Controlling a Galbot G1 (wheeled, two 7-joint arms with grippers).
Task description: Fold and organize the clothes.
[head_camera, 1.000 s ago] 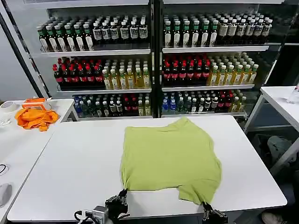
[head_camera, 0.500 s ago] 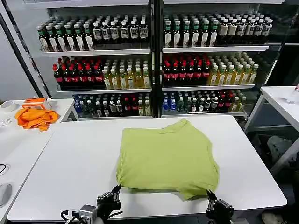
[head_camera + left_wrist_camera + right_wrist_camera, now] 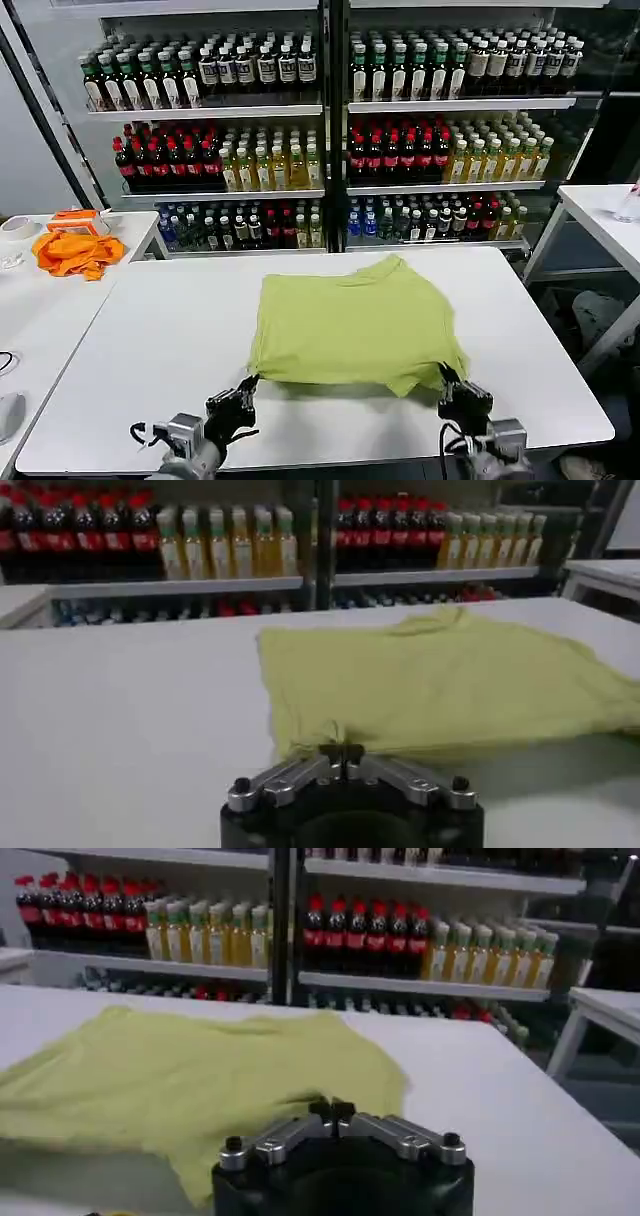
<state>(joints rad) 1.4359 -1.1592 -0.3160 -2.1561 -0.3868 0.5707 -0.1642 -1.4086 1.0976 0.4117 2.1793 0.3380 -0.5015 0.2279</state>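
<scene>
Backdrop: shelves of bottles (image 3: 330,140). White table (image 3: 150,350), bare margins all round the T-shirt (image 3: 350,325), which lies centred. Left end effector (image 3: 250,385) at 7 o'clock, clenched on the T-shirt's near-left corner. Right end effector (image 3: 445,378) at 5 o'clock, clenched on the near-right corner. Near hem lifted slightly.

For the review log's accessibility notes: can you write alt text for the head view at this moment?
A lime-green T-shirt lies on a white table, its near edge pinched at both corners by the left gripper and right gripper, both shut. Shelves of bottled drinks stand behind, and an orange cloth sits on a side table at left.
</scene>
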